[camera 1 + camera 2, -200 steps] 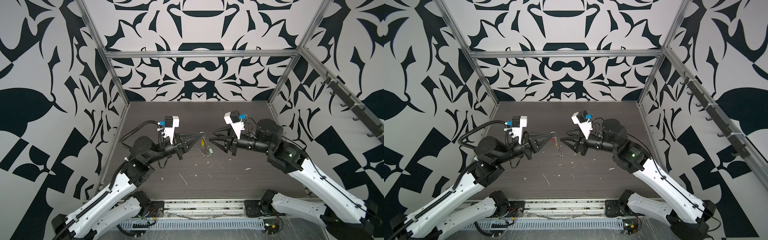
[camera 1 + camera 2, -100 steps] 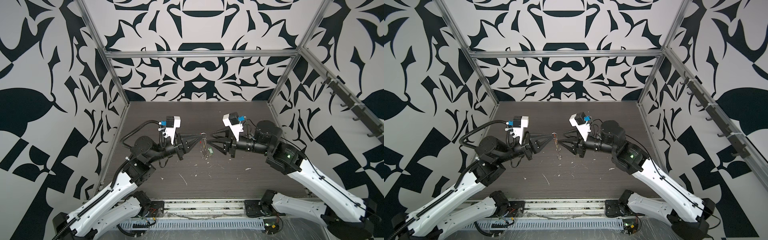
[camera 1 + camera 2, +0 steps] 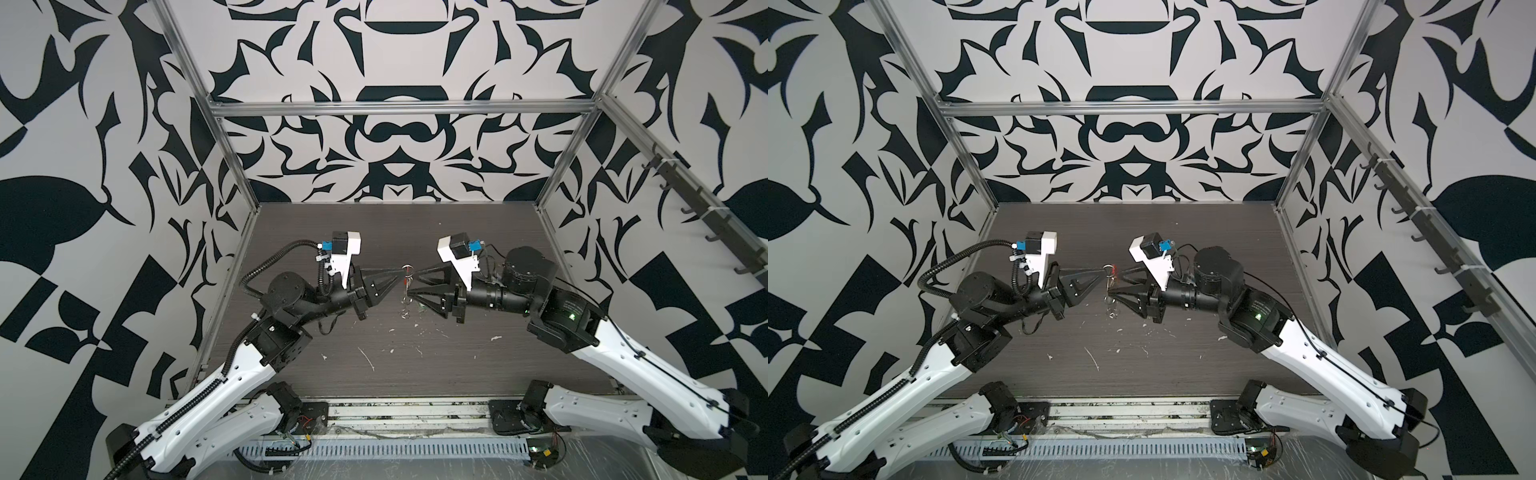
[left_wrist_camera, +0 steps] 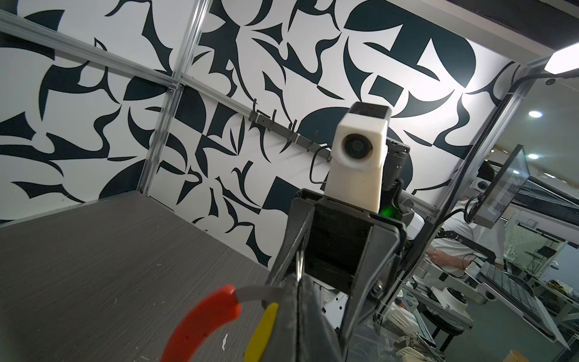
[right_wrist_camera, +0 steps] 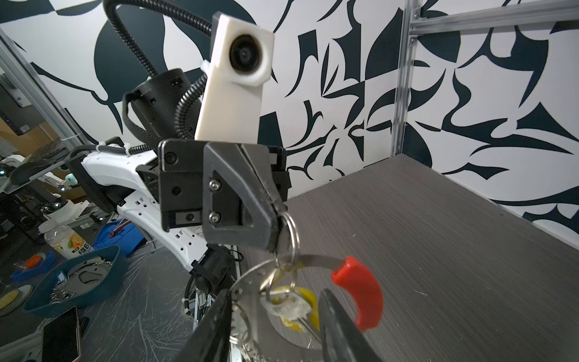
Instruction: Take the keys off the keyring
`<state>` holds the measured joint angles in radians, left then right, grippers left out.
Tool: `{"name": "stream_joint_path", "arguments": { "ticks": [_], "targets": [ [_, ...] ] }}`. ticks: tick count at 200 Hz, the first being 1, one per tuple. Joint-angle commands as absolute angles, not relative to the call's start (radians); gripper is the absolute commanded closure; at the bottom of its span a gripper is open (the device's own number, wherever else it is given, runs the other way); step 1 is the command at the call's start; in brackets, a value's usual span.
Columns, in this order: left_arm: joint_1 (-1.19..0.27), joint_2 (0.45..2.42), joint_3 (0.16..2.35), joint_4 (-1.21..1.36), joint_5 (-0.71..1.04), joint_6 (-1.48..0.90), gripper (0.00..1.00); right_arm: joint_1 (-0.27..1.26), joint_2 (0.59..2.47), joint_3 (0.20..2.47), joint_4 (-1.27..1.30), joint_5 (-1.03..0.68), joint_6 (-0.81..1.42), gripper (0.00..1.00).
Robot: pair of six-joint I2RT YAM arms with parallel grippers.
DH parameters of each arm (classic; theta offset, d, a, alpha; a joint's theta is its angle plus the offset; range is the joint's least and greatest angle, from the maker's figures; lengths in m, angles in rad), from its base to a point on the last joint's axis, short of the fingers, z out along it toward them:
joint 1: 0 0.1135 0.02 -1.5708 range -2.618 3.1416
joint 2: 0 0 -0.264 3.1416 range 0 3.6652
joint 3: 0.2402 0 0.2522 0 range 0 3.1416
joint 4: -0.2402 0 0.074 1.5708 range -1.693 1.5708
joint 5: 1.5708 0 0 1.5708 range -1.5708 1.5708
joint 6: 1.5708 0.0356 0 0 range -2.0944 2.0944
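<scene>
**Change from one second earlier.** The right gripper (image 3: pixel 413 284) has advanced toward the keyring (image 3: pixel 406 291). Its fingers (image 5: pixel 340 326) are parted as before and now stand one on each side of the hanging hoop. Whether they touch the hoop cannot be told. The left gripper (image 3: pixel 400 271) has kept its place at the top of the keyring. Its fingers (image 5: pixel 250 200) are clenched on a small wire ring (image 5: pixel 289 233), and the keyring hangs from that ring.

**Task items.** A key (image 5: pixel 291 305) with a yellow tag (image 5: pixel 308 301) hangs against the keyring, between the right fingers. The red sleeve (image 5: pixel 360 291) curves off the keyring just outside them.

**Surroundings.** White flecks (image 3: pixel 368 359) lie on the surface (image 3: pixel 498 249), from below the keyring toward the arm bases. A hook rail (image 3: pixel 702 208) on the side wall is well apart from the keyring.

**Obstruction.** In the right wrist view the right fingers cover the lower part of the keyring. In both top views the keyring is too small for its keys to be told apart.
</scene>
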<state>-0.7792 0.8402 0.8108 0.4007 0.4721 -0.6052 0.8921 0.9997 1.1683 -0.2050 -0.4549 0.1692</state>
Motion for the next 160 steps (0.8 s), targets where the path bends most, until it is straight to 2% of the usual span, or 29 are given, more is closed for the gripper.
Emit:
{"name": "stream_joint_path", "arguments": {
  "ticks": [1,19,81,160],
  "targets": [
    [-0.781,0.844,0.802,0.459,0.496,-0.624,1.00,0.900,1.003,1.167,-0.145,-0.427,0.148,0.53],
    [-0.781,0.850,0.804,0.465,0.509,-0.629,1.00,0.902,1.009,1.168,-0.141,-0.415,0.143,0.54],
    [-0.781,0.824,0.797,0.437,0.499,-0.614,1.00,0.903,1.005,1.169,-0.169,-0.417,0.140,0.69],
    [-0.781,0.799,0.808,0.390,0.497,-0.586,1.00,0.902,0.997,1.174,-0.204,-0.431,0.140,0.91]
  ]
}}
